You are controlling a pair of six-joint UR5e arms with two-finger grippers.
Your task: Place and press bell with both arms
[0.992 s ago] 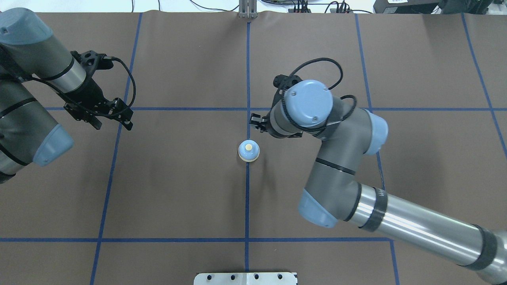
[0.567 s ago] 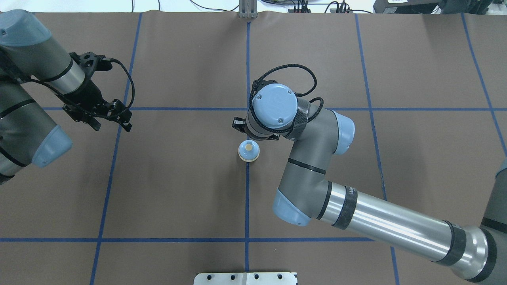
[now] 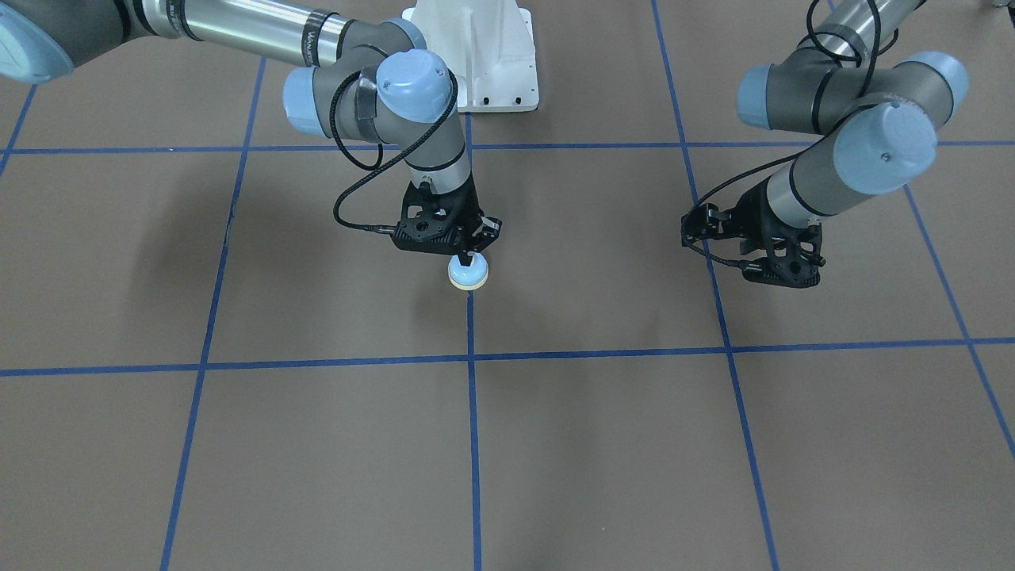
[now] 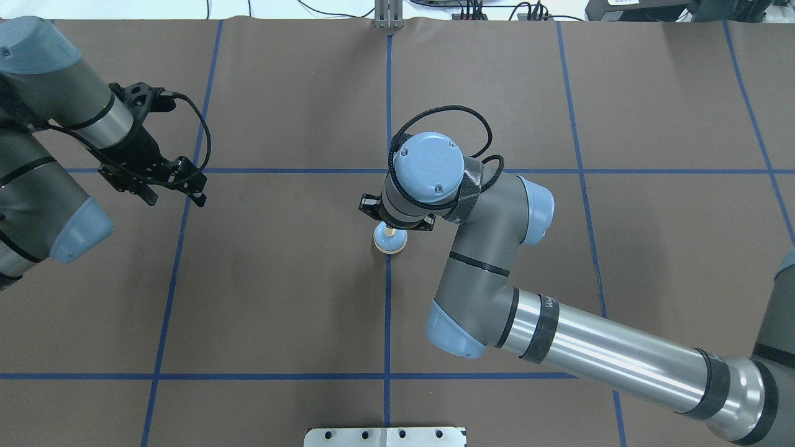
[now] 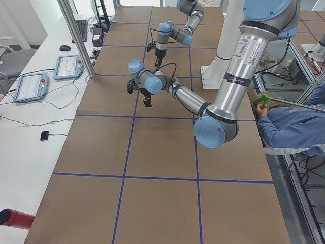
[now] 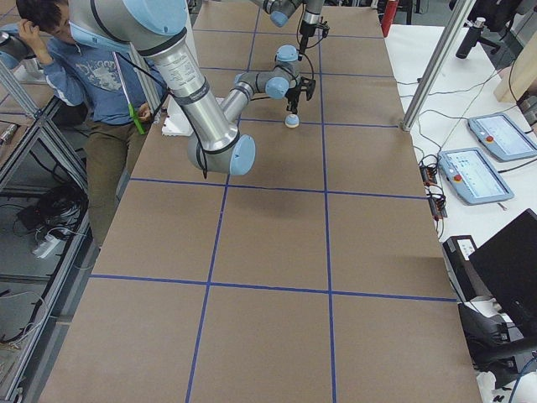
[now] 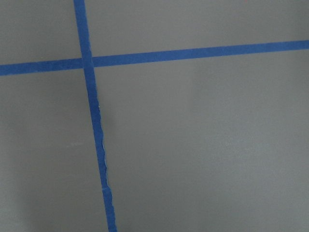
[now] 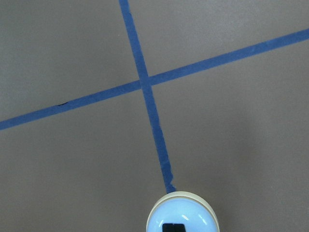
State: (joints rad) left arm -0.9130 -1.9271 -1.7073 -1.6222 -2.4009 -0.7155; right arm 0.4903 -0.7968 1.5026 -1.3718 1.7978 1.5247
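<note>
The bell [image 4: 391, 241], with a light blue dome and cream base, stands on the centre blue tape line of the brown table; it also shows in the front view [image 3: 468, 275] and the right wrist view [image 8: 181, 217]. My right gripper [image 3: 471, 257] is shut, points straight down over the bell, and its black tip rests on the bell's top button. From overhead the right gripper [image 4: 428, 164] hides only the far edge of the bell. My left gripper [image 4: 177, 196] is open and empty, far to the left of the bell, above the table.
Blue tape lines [image 4: 388, 310] divide the brown table into squares. The white pedestal base [image 3: 476, 55] stands at the robot's side. A metal plate [image 4: 385, 436] lies at the near edge. Seated operators show in the side views [image 6: 75, 67].
My right arm has swung left and toward the bell and come down over it, so its tip now sits on the button. The left arm has hardly moved.
</note>
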